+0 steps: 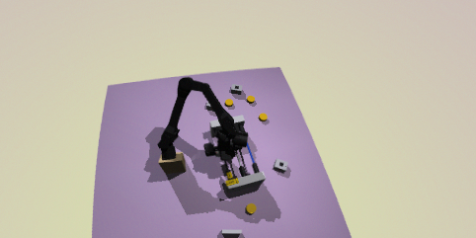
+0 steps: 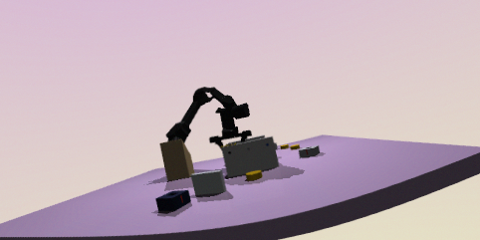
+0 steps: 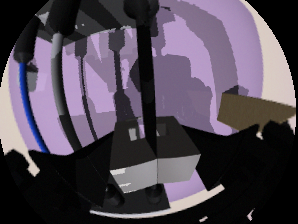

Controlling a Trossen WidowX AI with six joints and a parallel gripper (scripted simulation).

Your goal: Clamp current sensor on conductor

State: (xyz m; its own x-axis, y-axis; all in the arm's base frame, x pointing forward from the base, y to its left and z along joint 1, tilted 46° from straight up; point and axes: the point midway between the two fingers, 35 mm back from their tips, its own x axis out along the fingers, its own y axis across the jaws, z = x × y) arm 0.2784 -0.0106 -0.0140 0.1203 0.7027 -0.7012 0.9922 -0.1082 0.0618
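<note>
My gripper (image 1: 226,157) (image 3: 155,156) is shut on the current sensor, low between the two end blocks of the conductor stand. The sensor (image 3: 134,158) has a dark top and light grey faces; its two halves meet at a seam around the black conductor (image 3: 146,75), the one nearest the arm's base. A grey conductor (image 3: 58,75) and a blue conductor (image 3: 23,90) (image 1: 251,154) run beside it. Yellow labels (image 1: 231,182) sit at the near end block (image 1: 249,183) (image 2: 251,157); their text is unreadable. The sensor's arrow and latch cannot be made out. The near block hides the fingertips in the exterior view.
The arm's brown base block (image 1: 173,164) (image 2: 174,162) (image 3: 252,111) stands left of the stand. Yellow discs (image 1: 251,208) (image 1: 263,117) (image 2: 254,174) and small grey blocks (image 1: 280,165) (image 1: 236,89) lie around. A pale block (image 2: 209,183) and a dark block (image 2: 172,201) stand toward the front.
</note>
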